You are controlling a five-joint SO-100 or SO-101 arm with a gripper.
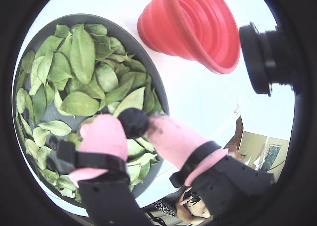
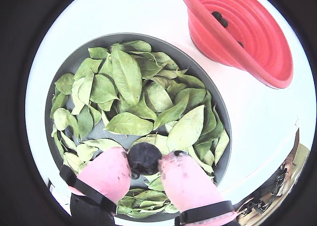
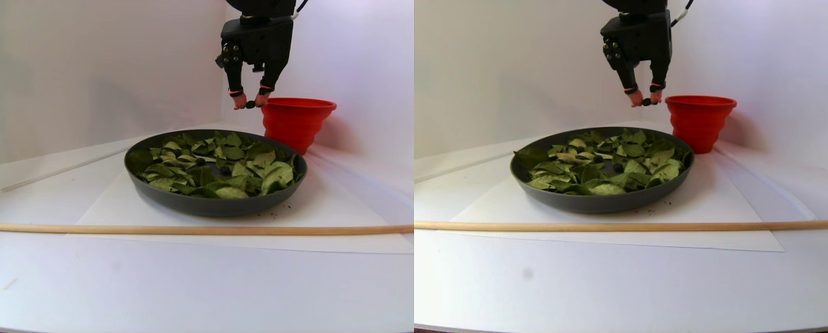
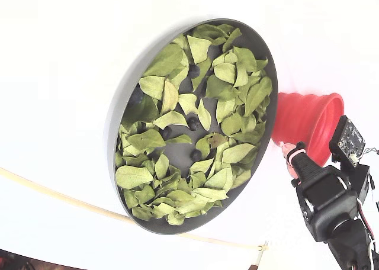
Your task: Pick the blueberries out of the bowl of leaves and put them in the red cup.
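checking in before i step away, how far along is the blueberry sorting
Partway. Dark berries already lie inside the ribbed red cup. The gripper holds one dark blueberry above the wide dark grey bowl. Several berries remain among the green leaves.

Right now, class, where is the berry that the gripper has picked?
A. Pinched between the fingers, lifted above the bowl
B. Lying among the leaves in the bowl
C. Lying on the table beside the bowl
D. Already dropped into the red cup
A: in both wrist views the berry sits pinched in the gripper, and the stereo pair view shows it raised above the bowl, short of the red cup.
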